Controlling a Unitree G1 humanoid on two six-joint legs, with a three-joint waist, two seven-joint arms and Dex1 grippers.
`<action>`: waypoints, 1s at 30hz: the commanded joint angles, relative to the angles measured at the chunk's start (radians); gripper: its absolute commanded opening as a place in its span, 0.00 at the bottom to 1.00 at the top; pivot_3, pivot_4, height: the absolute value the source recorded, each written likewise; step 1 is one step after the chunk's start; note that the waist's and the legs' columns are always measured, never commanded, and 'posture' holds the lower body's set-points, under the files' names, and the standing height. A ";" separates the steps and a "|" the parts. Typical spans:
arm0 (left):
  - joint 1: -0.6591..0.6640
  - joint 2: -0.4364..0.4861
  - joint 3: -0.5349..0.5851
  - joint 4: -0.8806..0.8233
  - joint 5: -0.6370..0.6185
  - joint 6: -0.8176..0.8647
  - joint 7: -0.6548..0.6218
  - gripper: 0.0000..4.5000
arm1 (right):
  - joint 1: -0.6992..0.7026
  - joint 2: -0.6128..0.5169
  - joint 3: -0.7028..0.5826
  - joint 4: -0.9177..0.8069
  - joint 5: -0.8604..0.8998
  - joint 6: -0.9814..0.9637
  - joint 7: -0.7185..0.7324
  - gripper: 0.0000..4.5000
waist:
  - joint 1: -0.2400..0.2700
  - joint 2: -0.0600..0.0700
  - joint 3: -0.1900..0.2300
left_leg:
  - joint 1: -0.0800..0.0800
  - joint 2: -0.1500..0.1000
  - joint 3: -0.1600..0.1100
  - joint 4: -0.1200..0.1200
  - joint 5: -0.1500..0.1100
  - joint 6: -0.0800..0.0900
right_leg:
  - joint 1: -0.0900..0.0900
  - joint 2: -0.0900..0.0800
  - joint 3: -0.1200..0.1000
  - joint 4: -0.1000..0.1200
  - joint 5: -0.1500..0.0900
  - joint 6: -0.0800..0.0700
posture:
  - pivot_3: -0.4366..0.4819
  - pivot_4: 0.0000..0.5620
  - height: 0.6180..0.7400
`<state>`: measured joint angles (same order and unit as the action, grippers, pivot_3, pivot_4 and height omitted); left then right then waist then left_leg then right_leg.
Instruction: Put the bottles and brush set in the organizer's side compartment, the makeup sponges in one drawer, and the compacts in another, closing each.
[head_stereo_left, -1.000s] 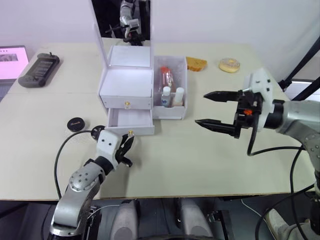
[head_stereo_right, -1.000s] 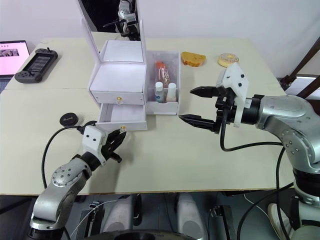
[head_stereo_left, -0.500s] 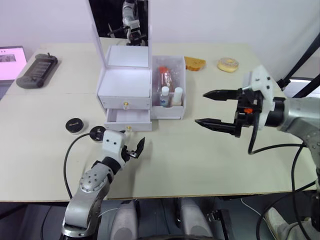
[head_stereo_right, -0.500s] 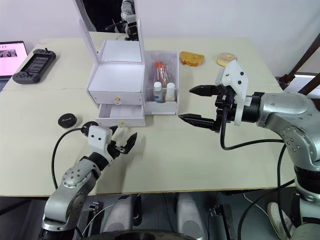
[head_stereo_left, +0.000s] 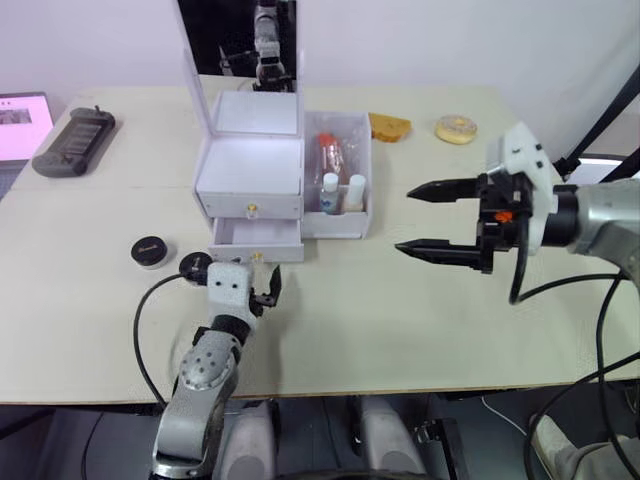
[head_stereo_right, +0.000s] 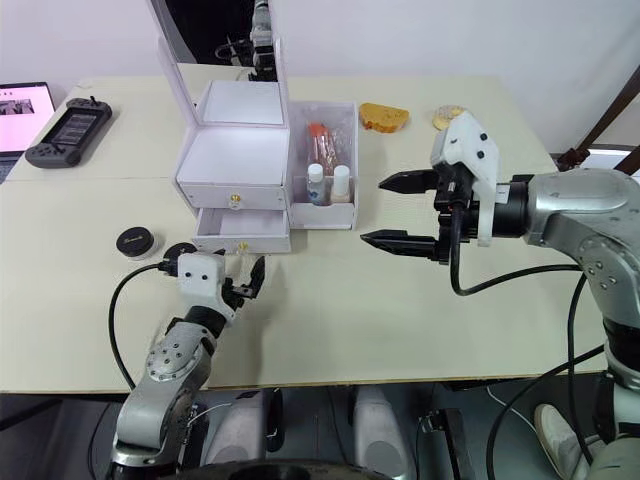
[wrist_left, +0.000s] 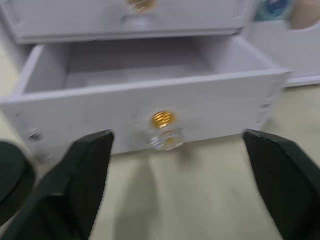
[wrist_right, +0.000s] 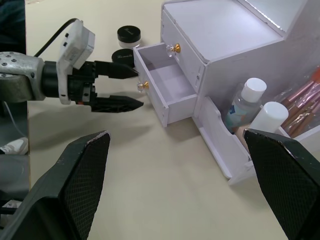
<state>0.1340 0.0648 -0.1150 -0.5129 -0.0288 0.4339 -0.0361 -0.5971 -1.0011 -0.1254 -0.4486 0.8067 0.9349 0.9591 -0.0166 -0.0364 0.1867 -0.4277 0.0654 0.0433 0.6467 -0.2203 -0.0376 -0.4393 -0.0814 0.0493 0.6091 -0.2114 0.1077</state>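
Head view: the organizer (head_stereo_left: 252, 170), a smooth white plastic box with an upright mirror, stands on the matte beige desk (head_stereo_left: 400, 310). Its side compartment (head_stereo_left: 340, 215) holds two white-capped bottles (head_stereo_left: 331, 192) and pink brushes (head_stereo_left: 330, 155). The lower drawer (head_stereo_left: 256, 240) is pulled out; two round black compacts (head_stereo_left: 150, 249) lie beside it. The left tool (head_stereo_left: 268, 290) sits released before the drawer's gold knob; the right tool (head_stereo_left: 437, 219) hangs spread wide, off the compartment side. Left wrist view: the drawer (wrist_left: 150, 90) looks empty, knob (wrist_left: 162, 119) between the black fingers (wrist_left: 75, 185). Right wrist view: bottles (wrist_right: 247, 102) upright in the compartment (wrist_right: 220, 140).
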 joint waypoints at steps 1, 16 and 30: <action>-0.007 -0.001 -0.011 -0.011 0.016 -0.034 0.001 0.46 | -0.036 -0.021 -0.019 -0.018 0.013 0.002 0.004 1.00 | 0.000 0.000 0.000 | 0.000 0.000 0.000 0.000 0.000 0.000 | 0.000 0.000 0.000 0.000 0.000 0.000 | 0.48 0.27 0.98; -0.059 -0.018 -0.009 0.065 0.032 -0.100 0.008 0.37 | -0.052 -0.018 -0.021 -0.015 0.010 0.012 0.001 1.00 | 0.001 0.000 0.000 | 0.000 0.000 0.000 0.000 0.000 0.000 | 0.000 0.000 0.000 0.000 0.000 0.000 | 0.48 0.27 0.98; 0.013 0.038 -0.019 -0.008 0.019 -0.097 -0.051 0.06 | -0.048 0.002 -0.006 -0.008 0.002 -0.005 0.002 1.00 | -0.001 0.000 0.000 | 0.000 0.000 0.000 0.000 0.000 0.000 | -0.001 0.000 0.000 0.000 0.000 0.000 | 0.48 0.27 0.98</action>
<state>0.1256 0.0967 -0.1232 -0.4630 -0.0022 0.3455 -0.0642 -0.6295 -1.0005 -0.1233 -0.4480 0.8078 0.9486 0.9585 -0.0178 -0.0363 0.1867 -0.4282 0.0654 0.0435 0.6461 -0.2204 -0.0377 -0.4399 -0.0815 0.0493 0.6090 -0.2114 0.1077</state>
